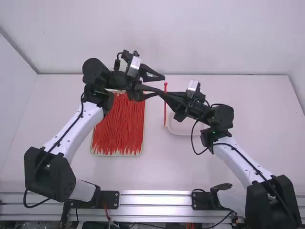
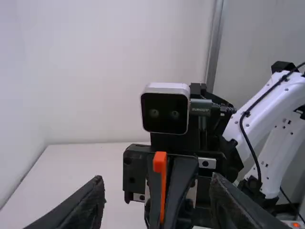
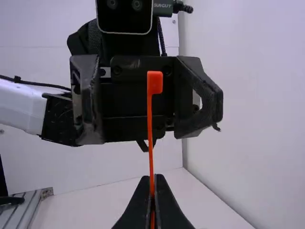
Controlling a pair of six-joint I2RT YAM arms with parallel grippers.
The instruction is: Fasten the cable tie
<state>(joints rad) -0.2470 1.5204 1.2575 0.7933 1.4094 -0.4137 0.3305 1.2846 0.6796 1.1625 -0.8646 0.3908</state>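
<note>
Here we see the fastening barely begun. One red cable tie (image 1: 165, 112) stands upright in the air above the table (image 1: 248, 109), straight from end to end, with no loop formed and its tail not yet fed through the head. The right gripper (image 3: 151, 186) has its jaws pressed together on the strap partway down, with the square head sticking up above them and the tail hanging below. The left gripper (image 1: 160, 86) faces it from the other side, level with the head, its jaws wide apart and touching nothing that we can make out. Below, a tray (image 1: 116, 154) of spare ties (image 1: 119, 126) lies on the table beside a white dish (image 1: 183, 130). By our reading, the picking-up is done, with a single tie out of the pile and held ready. Nearly everything that counts is left: the left jaws closing on an end, the strap bent round, and the tail threaded into the head and pulled tight.
</note>
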